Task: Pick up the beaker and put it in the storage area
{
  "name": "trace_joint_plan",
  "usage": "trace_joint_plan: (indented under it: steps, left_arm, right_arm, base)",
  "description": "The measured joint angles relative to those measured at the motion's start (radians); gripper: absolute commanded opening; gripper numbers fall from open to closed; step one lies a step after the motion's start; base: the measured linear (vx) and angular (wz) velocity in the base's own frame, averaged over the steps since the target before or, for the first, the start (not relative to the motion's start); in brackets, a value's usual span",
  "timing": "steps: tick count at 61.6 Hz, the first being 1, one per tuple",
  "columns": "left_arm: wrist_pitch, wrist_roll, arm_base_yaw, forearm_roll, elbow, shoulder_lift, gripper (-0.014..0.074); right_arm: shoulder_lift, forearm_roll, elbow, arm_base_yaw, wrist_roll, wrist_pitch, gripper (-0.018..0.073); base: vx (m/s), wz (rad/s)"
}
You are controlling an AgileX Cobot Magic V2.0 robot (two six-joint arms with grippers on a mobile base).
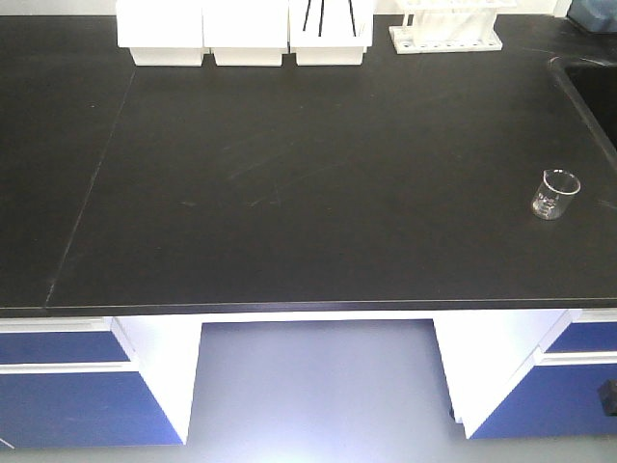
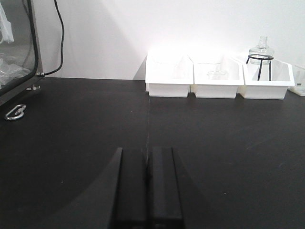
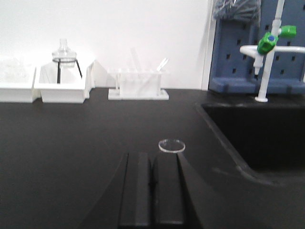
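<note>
Front view: beaker [image 1: 556,193] stood upright on bench [image 1: 289,193], right edge of frame. Left wrist: left gripper [image 2: 147,153] jaws were pressed together, empty. Right wrist: right gripper [image 3: 152,156] jaws together too. Beaker rim sat centre frame just beyond, probably lined up for pickup.

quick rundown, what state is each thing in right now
beaker: upright, looks empty, standing free on the benchtop
left gripper: shut, holding nothing
right gripper: shut, holding nothing, beaker ahead of it
white bins: upright, in a row at the back
test tube rack: upright beside the bins
tap: no water seen running
</note>
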Motion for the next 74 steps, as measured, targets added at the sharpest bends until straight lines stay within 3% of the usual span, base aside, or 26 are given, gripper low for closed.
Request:
trace_joint_plan:
  steps: [17,26,34,51,67,74]
  left_arm:
    - [0.0,0.0,0.0,0.0,0.0,0.0,-0.0008]
    - [0.0,0.0,0.0,0.0,0.0,0.0,-0.0008]
    - [0.0,0.0,0.0,0.0,0.0,0.0,-0.0008]
    - [0.0,0.0,0.0,0.0,0.0,0.0,-0.0008]
    - [0.0,0.0,0.0,0.0,0.0,0.0,-0.0008]
    - [0.0,0.0,0.0,0.0,0.0,0.0,-0.0008]
  right_arm:
    - [0.0,0.019,-0.007,0.0,0.036,-0.264,-0.0008]
    - [0.059,0.03,-0.162,0.0,0.036,-0.178,-0.0008]
    - [0.241,-0.007,-0.32,0.0,-0.014,-0.084,-0.0008]
    - [0.791,-0.039,-0.355,0.0,-0.049,-0.162,-0.0008]
    - [1.209,-0.018,-0.356,0.0,0.002,-0.507,0.0008]
    - [1.332,0.012,-0.359,0.0,0.011,-0.595,0.0041]
  base:
    - [0.0,0.0]
    - [0.0,0.0]
    - [0.0,0.0]
    - [0.0,0.0]
    - [0.0,0.0]
    - [0.0,0.0]
